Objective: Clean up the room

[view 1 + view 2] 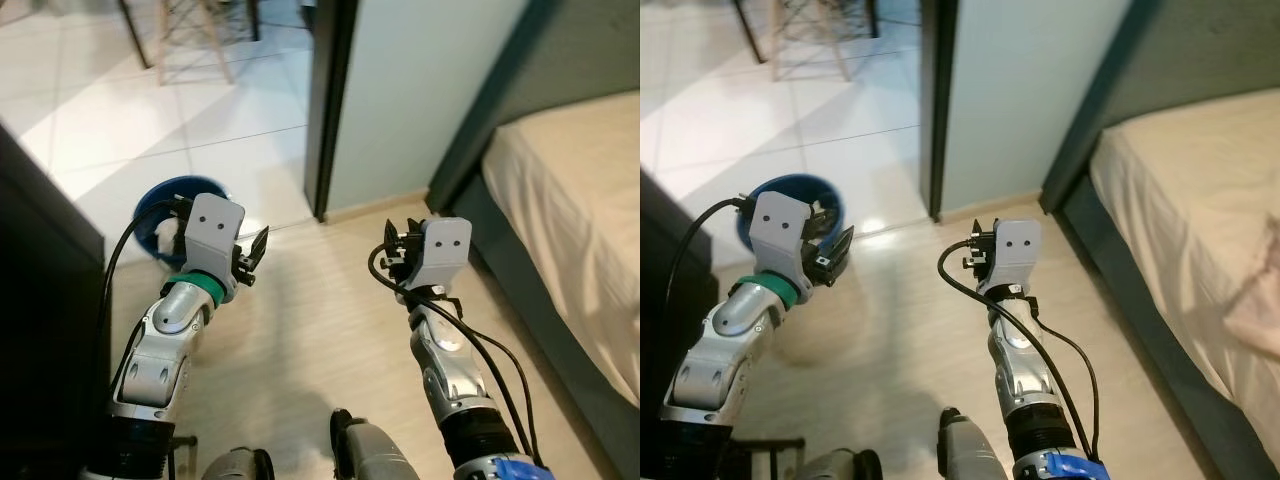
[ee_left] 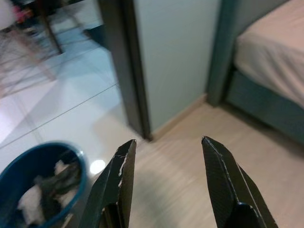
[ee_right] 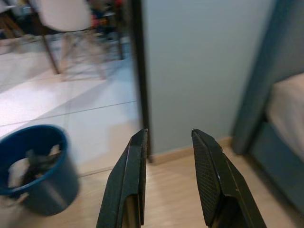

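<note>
Both arms are raised before the robot over a pale wood-look floor (image 1: 320,340). Left pincer (image 2: 166,156): its two black fingers (image 2: 116,185) are spread wide, with nothing between them and nothing touching them. Right pincer (image 3: 168,152): fingers parted by a narrower gap, likewise holding nothing and touching nothing. In the head views the left pincer (image 1: 252,255) hangs above the floor just beside the blue bucket (image 1: 165,215), which stands at the seam where the wood-look floor meets the white tiled floor (image 1: 120,110); the right pincer (image 1: 400,245) hangs well apart from the bucket, nearer the bed. The bucket (image 2: 42,185) holds crumpled white and dark items (image 2: 52,183) whose nature cannot be made out. At the robot's left edge stands a black piece of furniture (image 1: 40,330). At the right lies a bed (image 1: 570,200) with a beige cover on a dark teal base (image 1: 1150,340). Beyond the pincers rises a pale blue-grey wall panel (image 1: 420,90) edged by a dark door frame (image 1: 330,110). Farthest off, on the tiles, stand the wooden legs of a chair (image 1: 190,35), seen with a white seat (image 3: 64,14) in the right wrist view.
</note>
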Robot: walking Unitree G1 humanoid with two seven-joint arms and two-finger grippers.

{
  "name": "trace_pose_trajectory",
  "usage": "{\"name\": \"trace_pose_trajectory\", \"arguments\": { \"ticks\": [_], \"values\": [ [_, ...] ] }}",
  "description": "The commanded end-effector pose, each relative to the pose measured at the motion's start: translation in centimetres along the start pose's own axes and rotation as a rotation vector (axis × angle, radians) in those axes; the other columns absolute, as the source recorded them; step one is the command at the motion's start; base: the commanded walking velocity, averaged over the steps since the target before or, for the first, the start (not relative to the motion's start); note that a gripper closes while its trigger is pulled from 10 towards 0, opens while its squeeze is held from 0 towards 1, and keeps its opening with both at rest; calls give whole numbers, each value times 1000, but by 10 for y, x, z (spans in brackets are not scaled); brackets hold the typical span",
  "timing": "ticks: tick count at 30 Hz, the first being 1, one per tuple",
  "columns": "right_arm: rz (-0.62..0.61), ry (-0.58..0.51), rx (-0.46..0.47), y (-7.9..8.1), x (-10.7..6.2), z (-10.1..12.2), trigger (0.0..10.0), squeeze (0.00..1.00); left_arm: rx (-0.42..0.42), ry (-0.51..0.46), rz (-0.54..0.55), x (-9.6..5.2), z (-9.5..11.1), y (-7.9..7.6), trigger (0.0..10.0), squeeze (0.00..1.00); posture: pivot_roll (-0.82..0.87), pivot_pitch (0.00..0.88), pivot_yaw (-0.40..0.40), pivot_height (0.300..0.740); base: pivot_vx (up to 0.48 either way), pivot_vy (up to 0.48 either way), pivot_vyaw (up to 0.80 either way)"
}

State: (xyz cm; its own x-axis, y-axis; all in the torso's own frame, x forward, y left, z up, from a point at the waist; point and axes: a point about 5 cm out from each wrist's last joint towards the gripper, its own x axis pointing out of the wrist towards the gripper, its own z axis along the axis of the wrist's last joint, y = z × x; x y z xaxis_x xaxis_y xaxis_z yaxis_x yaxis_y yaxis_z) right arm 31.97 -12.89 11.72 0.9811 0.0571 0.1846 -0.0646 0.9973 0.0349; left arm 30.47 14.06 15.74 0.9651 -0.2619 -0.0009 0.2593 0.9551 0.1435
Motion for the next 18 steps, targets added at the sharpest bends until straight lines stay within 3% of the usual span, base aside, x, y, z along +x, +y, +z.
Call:
{"name": "trace_pose_trajectory", "arguments": {
  "ticks": [1, 18],
  "values": [
    [-9, 28, 16, -1, -4, -6, 10000, 0, -5, 32, -8, -1, -8, -2, 10000, 0, 16, 144, 47, 740, 0, 0, -800],
    [5, 22, 21, 0, -3, -4, 10000, 0, -6, 31, 0, -1, -9, -2, 10000, 0, 13, 141, 41, 740, 0, 0, -800]
  ]
}}
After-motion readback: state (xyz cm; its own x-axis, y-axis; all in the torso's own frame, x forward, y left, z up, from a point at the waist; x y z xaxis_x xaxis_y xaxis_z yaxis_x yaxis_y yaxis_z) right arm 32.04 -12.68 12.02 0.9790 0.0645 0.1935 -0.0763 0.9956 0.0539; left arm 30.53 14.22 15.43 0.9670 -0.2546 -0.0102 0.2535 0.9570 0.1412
